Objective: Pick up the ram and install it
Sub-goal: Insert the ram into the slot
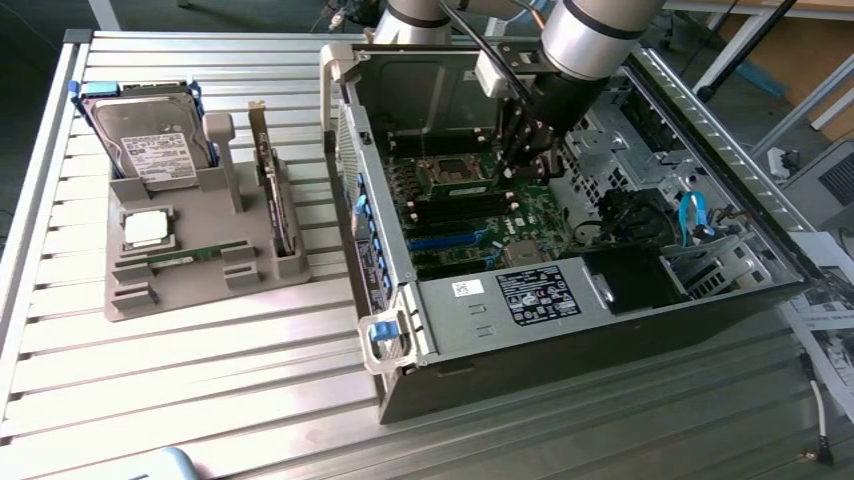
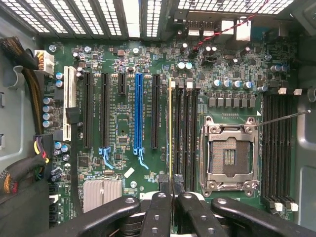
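Though only an edge-on sliver, the ram in the gripper.

A table of ribbed aluminium slats is taking up most of the exterior view, and bright light is glaring off the slats toward the exterior view's left. Dark floor is showing past the table's edge on that side. At the exterior view's upper right, an orange-brown board is standing behind a black stand leg, and printed papers are lying lower down at the right edge.
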You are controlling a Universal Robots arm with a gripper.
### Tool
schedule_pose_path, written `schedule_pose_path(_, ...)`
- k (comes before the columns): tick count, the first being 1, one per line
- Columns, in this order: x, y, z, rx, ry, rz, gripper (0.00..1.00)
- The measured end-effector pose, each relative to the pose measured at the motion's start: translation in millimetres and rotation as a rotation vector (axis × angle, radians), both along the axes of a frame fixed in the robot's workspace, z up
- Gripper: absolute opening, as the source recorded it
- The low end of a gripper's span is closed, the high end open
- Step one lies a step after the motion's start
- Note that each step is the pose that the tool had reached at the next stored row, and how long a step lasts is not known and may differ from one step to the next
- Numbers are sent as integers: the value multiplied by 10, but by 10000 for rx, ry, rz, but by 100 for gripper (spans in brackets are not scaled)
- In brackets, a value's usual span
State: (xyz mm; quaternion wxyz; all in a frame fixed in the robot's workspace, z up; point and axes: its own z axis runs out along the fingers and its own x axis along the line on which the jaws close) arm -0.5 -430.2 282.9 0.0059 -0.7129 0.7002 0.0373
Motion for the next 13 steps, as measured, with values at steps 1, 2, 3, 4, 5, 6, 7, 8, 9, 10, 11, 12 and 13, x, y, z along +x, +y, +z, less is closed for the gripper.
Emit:
schedule_pose_path(1, 0, 0, 0, 1, 0, -6, 12)
schedule_pose_path(2, 0, 0, 0, 1, 0, -6, 12)
schedule_pose_path(3, 0, 0, -2, 2, -1, -6, 12)
schedule_pose_path(4, 0, 0, -6, 4, -1, -6, 12)
schedule_pose_path(5, 0, 0, -8, 2, -1, -6, 12)
schedule_pose_path(6, 0, 0, -11, 1, 0, -6, 12)
schedule_pose_path(7, 0, 0, -14, 1, 0, -6, 12)
schedule_pose_path(8, 0, 0, -18, 1, 0, -6, 12)
schedule_pose_path(9, 0, 0, -21, 1, 0, -6, 12)
schedule_pose_path(10, 0, 0, -24, 1, 0, -6, 12)
schedule_pose_path(11, 0, 0, -29, 2, 0, -6, 12)
schedule_pose_path(12, 0, 0, -33, 1, -1, -6, 12)
schedule_pose_path(13, 0, 0, -39, 1, -1, -6, 12)
